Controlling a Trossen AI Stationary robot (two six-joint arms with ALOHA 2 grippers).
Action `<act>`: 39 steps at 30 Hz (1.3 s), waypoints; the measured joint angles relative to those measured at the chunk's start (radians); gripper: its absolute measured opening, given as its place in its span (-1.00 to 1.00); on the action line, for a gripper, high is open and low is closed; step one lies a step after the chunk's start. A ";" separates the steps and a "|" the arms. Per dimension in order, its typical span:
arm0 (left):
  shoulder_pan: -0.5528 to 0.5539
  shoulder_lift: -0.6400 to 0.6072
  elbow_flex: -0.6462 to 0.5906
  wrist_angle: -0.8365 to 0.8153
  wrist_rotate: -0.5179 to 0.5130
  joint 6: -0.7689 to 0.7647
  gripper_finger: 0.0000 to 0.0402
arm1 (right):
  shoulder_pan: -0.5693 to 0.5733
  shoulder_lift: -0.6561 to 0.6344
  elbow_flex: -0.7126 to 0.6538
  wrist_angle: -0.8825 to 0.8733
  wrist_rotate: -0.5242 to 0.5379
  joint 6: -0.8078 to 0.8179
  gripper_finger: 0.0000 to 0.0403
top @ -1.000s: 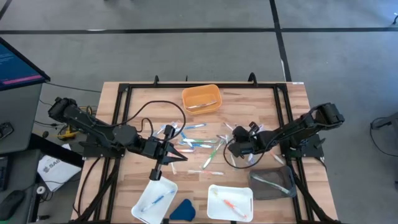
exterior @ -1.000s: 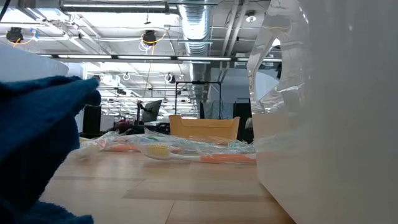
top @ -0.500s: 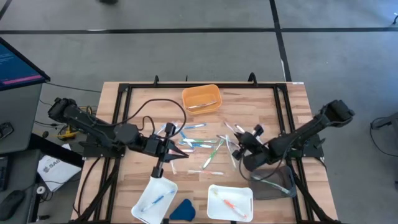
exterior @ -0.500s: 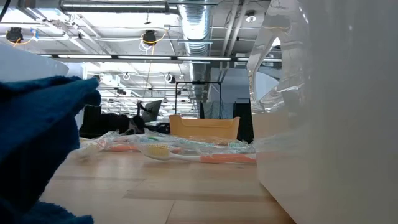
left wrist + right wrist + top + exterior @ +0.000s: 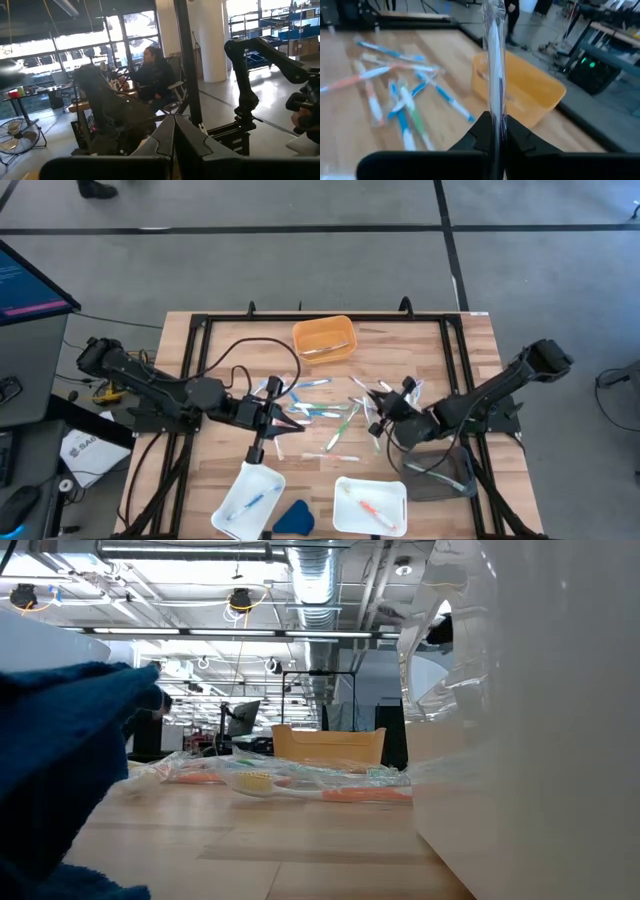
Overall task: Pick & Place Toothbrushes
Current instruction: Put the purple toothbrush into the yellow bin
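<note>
Fingers of the right gripper (image 5: 496,131) pinch one clear toothbrush (image 5: 494,55), thin and upright; fingers of the left gripper (image 5: 174,131) are pressed together, holding nothing. On the wooden tabletop (image 5: 225,345), about a dozen loose toothbrushes (image 5: 322,411) lie at the centre. Four trays: orange tray (image 5: 323,338) at 12 o'clock, two white trays (image 5: 247,495) and one dark tray (image 5: 440,476) toward 6 o'clock.

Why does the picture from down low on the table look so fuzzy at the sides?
In the low view, a blue cloth and a white tray wall sit right against the lens, so both blur; the toothbrushes farther back look sharper. In the right wrist view, the clear toothbrush in the right gripper is fairly sharp, and the loose ones behind are soft.
</note>
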 joint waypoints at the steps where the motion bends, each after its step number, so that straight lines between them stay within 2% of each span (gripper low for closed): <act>1: 0.005 0.000 0.000 -0.001 0.000 0.000 -0.97 | -0.010 -0.011 0.000 0.020 -0.004 -0.037 -0.91; 8: 0.071 0.000 0.000 -0.023 0.000 0.001 -0.97 | -0.119 -0.110 0.000 0.136 -0.121 -0.254 -0.95; 14: 0.165 0.000 -0.002 -0.063 0.000 -0.002 -0.97 | -0.256 -0.178 0.000 0.227 -0.208 -0.353 -0.92; 20: 0.249 0.000 -0.028 -0.059 0.000 -0.009 -0.97 | -0.395 -0.207 0.000 0.327 -0.400 -0.433 -0.95; 24: 0.294 0.000 -0.034 -0.058 0.000 -0.010 -0.97 | -0.463 -0.206 0.000 0.329 -0.497 -0.440 -0.95; 28: 0.328 0.000 -0.034 -0.057 0.001 -0.010 -0.97 | -0.511 -0.203 0.000 0.293 -0.527 -0.440 -0.90; 32: 0.367 0.000 -0.034 -0.057 0.001 -0.004 -0.97 | -0.542 -0.203 0.000 0.290 -0.527 -0.461 -0.94; 39: 0.486 0.000 -0.034 -0.057 0.002 0.001 -0.97 | -0.620 -0.202 0.021 0.389 -0.557 -0.516 -0.92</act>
